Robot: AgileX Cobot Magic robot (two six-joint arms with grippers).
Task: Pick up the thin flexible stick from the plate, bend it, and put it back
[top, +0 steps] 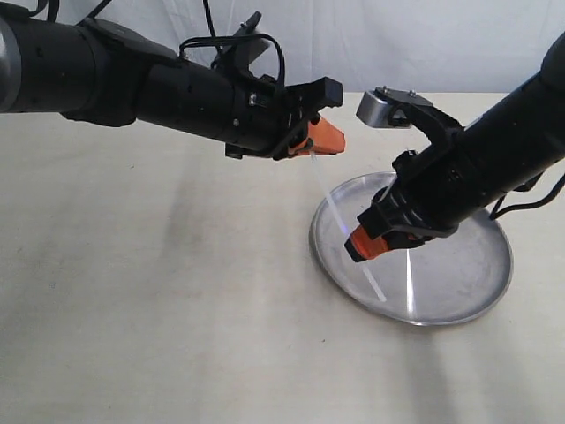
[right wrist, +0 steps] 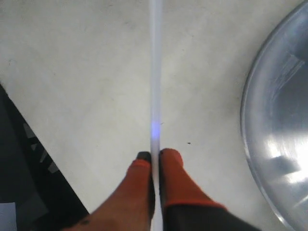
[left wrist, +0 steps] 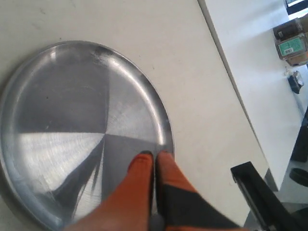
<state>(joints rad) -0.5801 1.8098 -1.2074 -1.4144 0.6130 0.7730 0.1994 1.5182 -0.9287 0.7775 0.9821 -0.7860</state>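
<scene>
— So, where is the long thin whitish translucent plastic stick [top: 335, 201] to be found?
— It is held clear of the pale bench [top: 132, 309], slanting from the upper middle of the exterior frame down over the round shiny stainless-steel plate [top: 472, 265].
— And how are the tools set?
— The left tool [top: 328, 140] is closed on the upper end. The right tool [right wrist: 154, 156] is clamped lower down, its orange fingers [right wrist: 178, 178] pressed against the stick. Whether the lower tip touches the plate cannot be told.
</scene>
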